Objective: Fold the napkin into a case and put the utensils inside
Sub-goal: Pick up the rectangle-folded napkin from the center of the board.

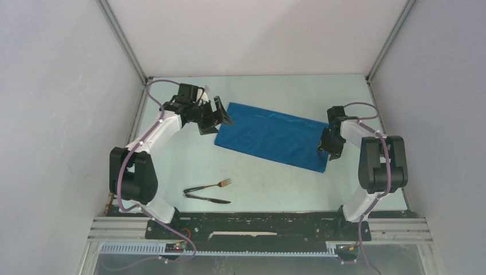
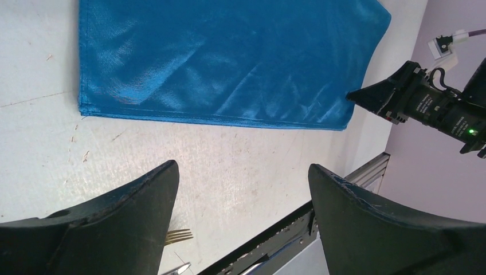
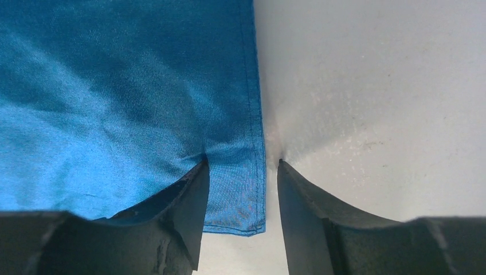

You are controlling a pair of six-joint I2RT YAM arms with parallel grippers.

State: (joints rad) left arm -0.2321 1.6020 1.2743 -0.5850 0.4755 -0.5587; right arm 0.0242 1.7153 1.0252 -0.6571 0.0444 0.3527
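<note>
right gripper (image 3: 243, 163) half closed astride napkin (image 3: 114, 103) corner hem, nothing pinched yet, poised to fold; left gripper (image 2: 242, 166) wide open, empty.

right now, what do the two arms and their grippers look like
Both the left arm and right arm have white links with chunky black joints, and a purple cable runs along each. The left gripper and right gripper are black, with broad wedge-shaped fingers tapering to scuffed tips.
</note>
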